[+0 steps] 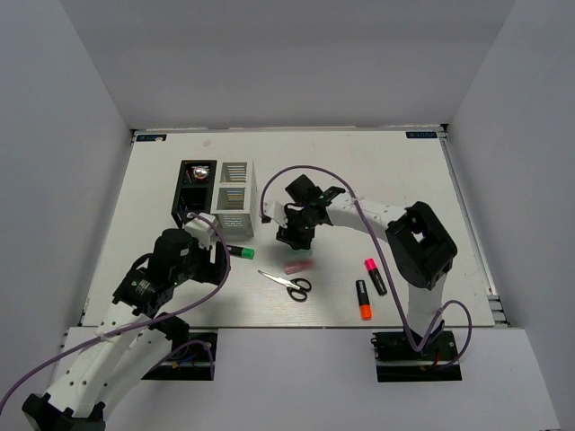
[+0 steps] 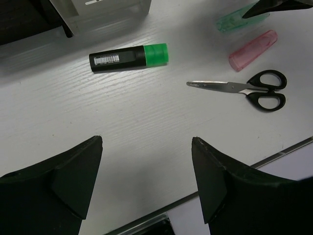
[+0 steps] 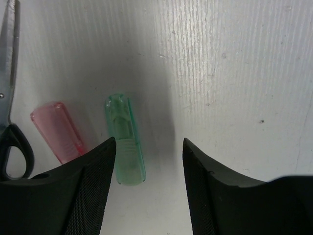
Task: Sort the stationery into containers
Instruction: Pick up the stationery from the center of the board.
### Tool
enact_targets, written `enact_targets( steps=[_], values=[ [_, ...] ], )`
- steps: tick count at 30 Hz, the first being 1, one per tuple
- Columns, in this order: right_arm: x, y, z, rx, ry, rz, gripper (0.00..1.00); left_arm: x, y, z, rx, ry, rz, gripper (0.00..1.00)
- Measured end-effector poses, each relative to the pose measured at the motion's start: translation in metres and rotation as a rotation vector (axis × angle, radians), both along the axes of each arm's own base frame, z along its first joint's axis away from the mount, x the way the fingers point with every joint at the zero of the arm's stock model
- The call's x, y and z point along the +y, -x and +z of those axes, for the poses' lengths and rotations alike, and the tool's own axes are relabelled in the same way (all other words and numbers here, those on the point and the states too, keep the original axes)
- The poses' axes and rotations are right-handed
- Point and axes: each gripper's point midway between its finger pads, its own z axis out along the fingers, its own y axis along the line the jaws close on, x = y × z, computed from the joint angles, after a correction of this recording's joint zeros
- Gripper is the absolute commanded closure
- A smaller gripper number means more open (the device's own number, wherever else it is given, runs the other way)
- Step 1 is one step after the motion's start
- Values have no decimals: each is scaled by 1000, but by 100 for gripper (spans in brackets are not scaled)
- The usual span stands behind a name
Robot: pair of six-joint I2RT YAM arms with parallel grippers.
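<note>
Right claw [image 3: 148,147] hangs open, off-centre over the green capsule [image 3: 122,137] at lower left, so closing could flick it into the pink capsule [image 3: 54,127].

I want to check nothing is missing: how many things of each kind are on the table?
Markers: 3 (green-capped marker, pink-capped marker, orange-capped marker)
Capsules: 2 (pink capsule, green capsule)
Scissors: 1
Organisers: 2 (black organiser, white organiser)
Total: 8
Anything inside the black organiser is too unclear to count.
</note>
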Motion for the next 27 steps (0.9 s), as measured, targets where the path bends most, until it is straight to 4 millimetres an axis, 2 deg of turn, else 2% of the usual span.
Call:
enact_targets(
  steps=[8,19,24,27],
  values=[
    [5,1,-12,-29,30,3,40,0,0,-1,0,0,2,17],
    [1,9,-20,-32,69,9,41,0,0,0,-4,3,2,17],
    [-2,9,-25,-31,88,3,48,0,0,1,-10,6,2,17],
    [-2,10,-25,-32,89,4,60,1,1,2,-12,7,2,17]
  ],
)
